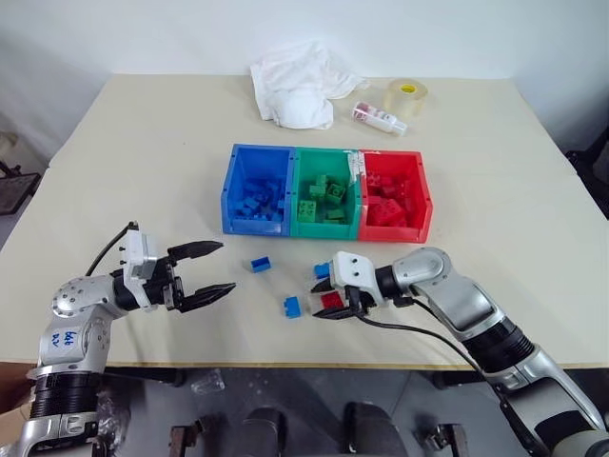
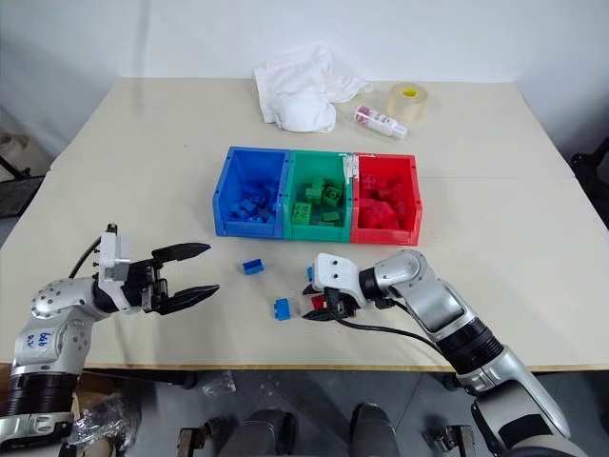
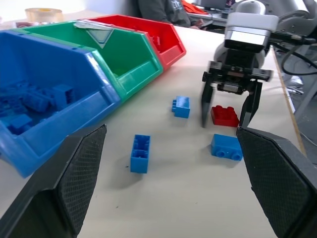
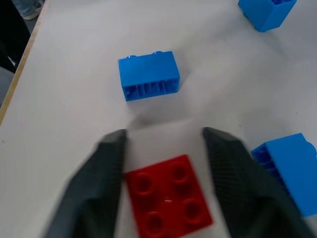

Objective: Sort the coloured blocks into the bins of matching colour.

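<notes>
Here, in the left eye view, the left gripper (image 1: 211,269) hangs level over the table (image 1: 114,162), pointing toward the middle, fingers wide apart and empty. The right gripper (image 1: 335,307) angles down, bent inward across the front of the bins (image 1: 326,193), its fingers straddling a red block (image 1: 330,301). The left wrist view shows that red block (image 3: 225,116) flat on the table between the two fingers, with three blue blocks (image 3: 140,153) scattered nearby. In the right wrist view the fingers (image 4: 106,173) flank the red block, narrow gaps on both sides.
</notes>
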